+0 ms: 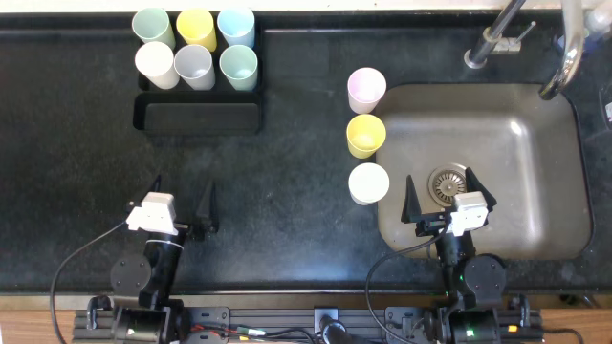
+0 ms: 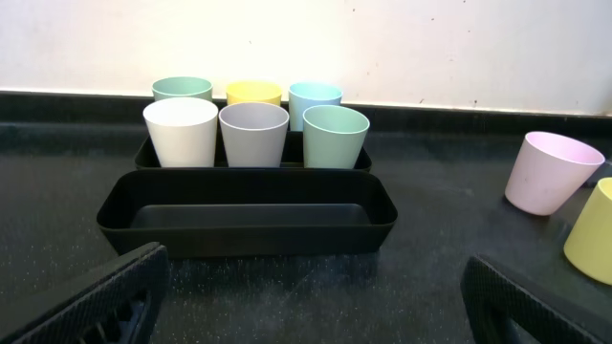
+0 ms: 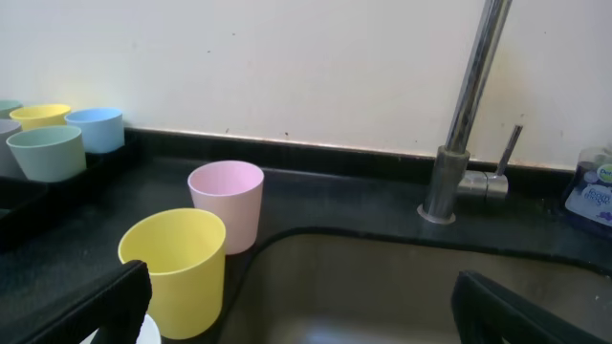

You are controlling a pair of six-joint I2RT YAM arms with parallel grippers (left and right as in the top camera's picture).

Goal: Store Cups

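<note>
A black two-compartment tray [image 1: 199, 118] lies at the back left. Its far compartment holds several pastel cups [image 1: 195, 66]; the near compartment [image 2: 249, 216] is empty. Along the sink's left rim stand three loose cups in a row: pink [image 1: 366, 88] farthest back, yellow [image 1: 365, 135] in the middle, white [image 1: 368, 182] nearest. My left gripper [image 1: 182, 205] is open over the counter in front of the tray, holding nothing. My right gripper [image 1: 445, 196] is open over the sink beside the drain, right of the white cup. The pink cup [image 3: 227, 203] and yellow cup [image 3: 177, 268] stand upright.
The steel sink [image 1: 535, 162] takes up the right side, with a faucet [image 1: 492, 38] behind it and its stem [image 3: 469, 115] rising at the wall. A bottle [image 3: 591, 196] stands at the far right. Bare black counter [image 1: 287, 210] lies between tray and cups.
</note>
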